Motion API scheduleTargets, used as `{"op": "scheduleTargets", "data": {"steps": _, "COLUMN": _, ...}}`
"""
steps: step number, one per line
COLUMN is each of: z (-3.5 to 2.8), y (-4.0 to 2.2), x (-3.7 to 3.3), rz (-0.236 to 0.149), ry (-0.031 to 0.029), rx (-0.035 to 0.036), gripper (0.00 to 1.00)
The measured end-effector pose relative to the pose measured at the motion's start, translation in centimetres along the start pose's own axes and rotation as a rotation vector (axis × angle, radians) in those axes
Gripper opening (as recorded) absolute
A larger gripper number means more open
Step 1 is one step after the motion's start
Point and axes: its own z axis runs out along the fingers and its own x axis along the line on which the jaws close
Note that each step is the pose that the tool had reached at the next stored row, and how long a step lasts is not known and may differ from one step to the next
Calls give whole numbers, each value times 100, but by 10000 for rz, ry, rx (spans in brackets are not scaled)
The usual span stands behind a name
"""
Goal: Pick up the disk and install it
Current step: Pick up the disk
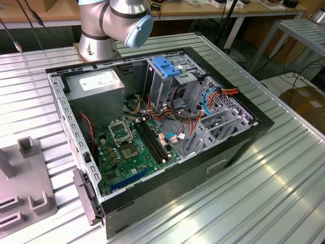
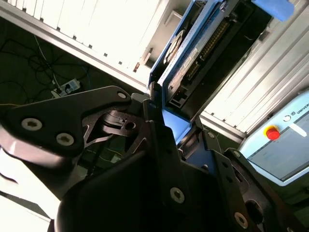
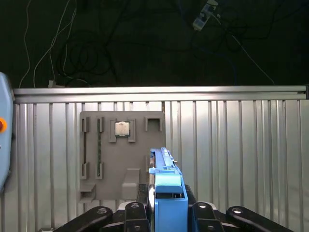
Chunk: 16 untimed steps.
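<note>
The 2 jaws of the gripper [image 3: 166, 212] are clamped on the disk [image 3: 165, 186], pinching its flat faces. It stands on edge, probably so it can slide in edgewise. Its long axis runs straight out from the jaws, free end aimed beside the grey fixture plate [image 3: 104, 159].

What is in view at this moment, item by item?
table: one, ribbed silver metal, under everything
computer case: one, black, open, lying on the table
motherboard: one, green, on the case floor
power supply: one, grey with white label, case corner near the arm's base
drive cage: one, metal with blue top, upright inside the case
fixture plate: one, grey, on the table
disk: one, silver in blue carrier, in the claw
arm: one, silver with blue caps
claw: one, black, shut on the disk
</note>
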Motion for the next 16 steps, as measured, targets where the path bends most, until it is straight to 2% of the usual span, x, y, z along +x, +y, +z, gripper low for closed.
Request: {"op": "scheduleTargets", "data": {"steps": 16, "z": -7, "y": -402, "x": -9, "rz": 0, "ry": 1, "rx": -1, "gripper": 37}}
